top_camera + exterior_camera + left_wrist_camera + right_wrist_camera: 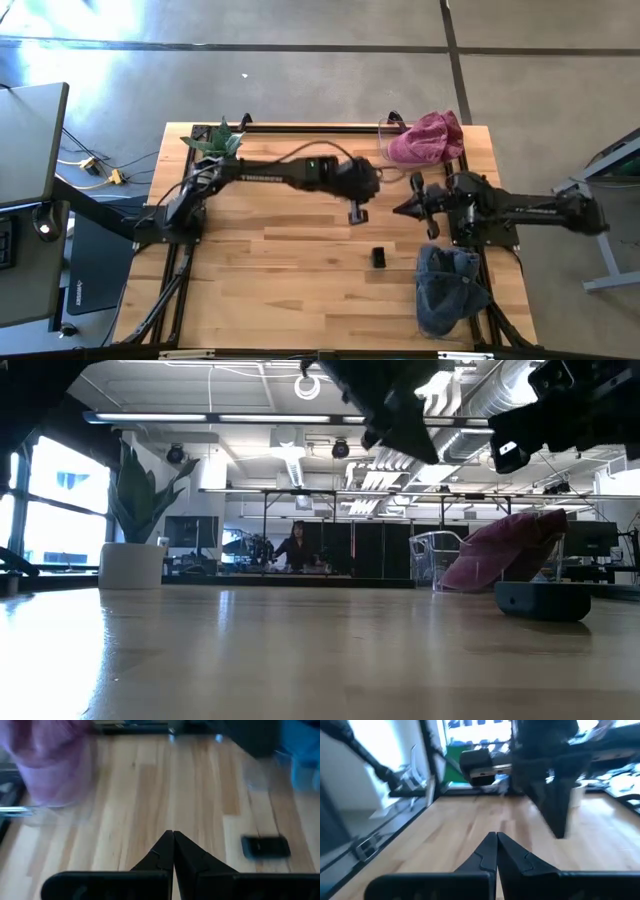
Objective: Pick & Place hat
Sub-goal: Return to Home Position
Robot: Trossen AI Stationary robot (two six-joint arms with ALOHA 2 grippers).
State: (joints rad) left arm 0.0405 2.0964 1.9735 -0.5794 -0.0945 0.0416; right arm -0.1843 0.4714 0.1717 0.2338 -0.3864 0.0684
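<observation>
Beyond wooden table [300, 290], potted plant [140, 520] (sunlit windows [60, 505]).

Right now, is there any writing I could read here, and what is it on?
"TROSSEN": white letters along the left arm, just legible from above.
White lettering on the right arm: too small to read.
Nothing else is legible.

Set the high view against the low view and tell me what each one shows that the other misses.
Only the high view: the blue caps heaped at the right edge of the table. Only the low view: a person in the room behind. Both: the pink caps, the small black object lying on the wood, and the arms, with the left gripper and right gripper raised over the middle.
</observation>
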